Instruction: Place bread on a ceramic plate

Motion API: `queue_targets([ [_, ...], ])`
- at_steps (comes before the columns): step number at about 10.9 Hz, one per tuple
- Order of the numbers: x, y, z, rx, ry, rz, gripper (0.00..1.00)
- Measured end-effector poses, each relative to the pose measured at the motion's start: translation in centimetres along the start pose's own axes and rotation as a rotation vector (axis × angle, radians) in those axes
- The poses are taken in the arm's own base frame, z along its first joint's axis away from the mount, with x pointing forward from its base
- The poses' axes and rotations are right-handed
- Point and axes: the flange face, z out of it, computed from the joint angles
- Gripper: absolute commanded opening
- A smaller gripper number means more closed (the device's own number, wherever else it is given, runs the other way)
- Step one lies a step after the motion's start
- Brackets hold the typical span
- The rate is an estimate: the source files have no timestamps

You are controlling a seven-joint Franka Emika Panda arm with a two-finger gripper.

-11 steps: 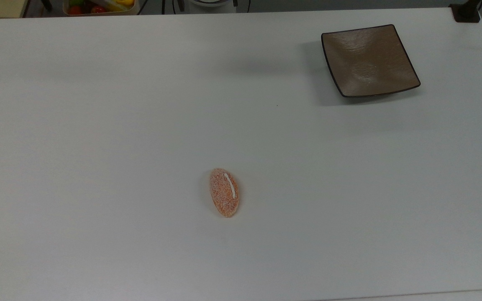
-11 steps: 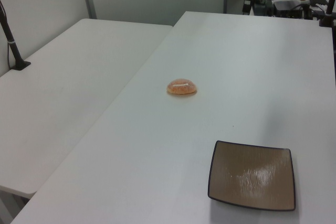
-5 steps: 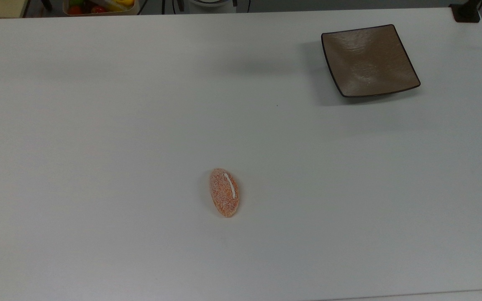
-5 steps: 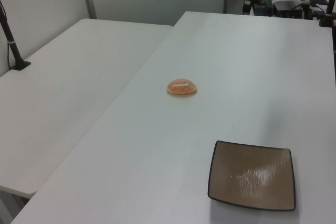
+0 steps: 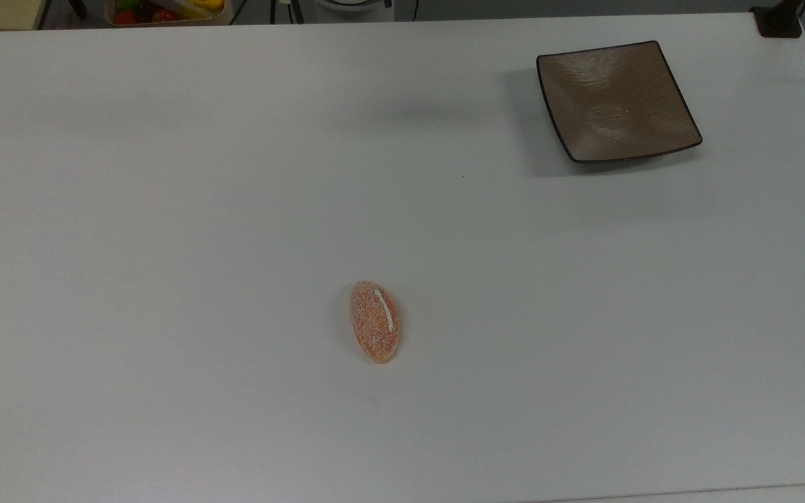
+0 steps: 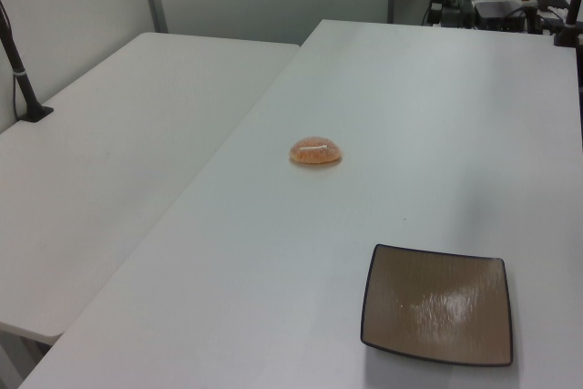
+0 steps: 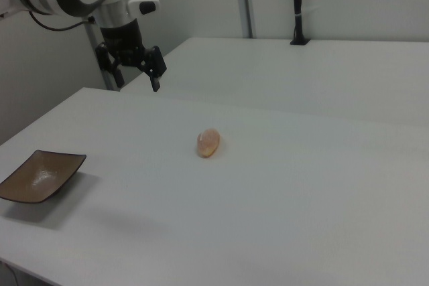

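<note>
two task items rest on the white table (image 5: pixel 165 209), well apart from each other. the bread (image 5: pixel 374 321) lies flat on the bare tabletop near the middle of the top view, slightly toward the near edge, with its long axis running near to far and its white stripe facing up. in the left view the bread (image 6: pixel 315 153) appears as a low dome at the table's centre; in the right view the bread (image 7: pixel 208 143) lies at mid-table. the ceramic plate (image 5: pixel 615 101) sits at the top view's far right, and its brown surface holds nothing. in the left view the ceramic plate (image 6: pixel 437 305) is at the near right; in the right view the ceramic plate (image 7: pixel 40 175) is at the near left edge. the gripper (image 7: pixel 137 75) hangs in the air over the far left part of the table in the right view, pointing down, well apart from both items. its two fingers stand spread apart with a clear gap, and nothing is between them. a bin (image 5: pixel 165 12) beyond the far edge in the top view contains red, yellow and green items too small to identify.
</note>
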Motion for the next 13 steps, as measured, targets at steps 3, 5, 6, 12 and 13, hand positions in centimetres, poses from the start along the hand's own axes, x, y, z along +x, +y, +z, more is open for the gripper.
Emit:
queue_targets([
  [3,-0.2,0.2,0.9,0.003,-0.019,-0.012,1.0],
  [5,0.0,0.3,1.6,0.005,-0.031,-0.012,1.0],
  [6,0.1,0.4,2.0,0.005,-0.038,-0.011,1.0],
  [12,5.9,1.3,4.9,-0.018,0.046,-0.011,1.0],
  [13,7.3,1.5,5.9,-0.028,0.091,-0.012,1.0],
])
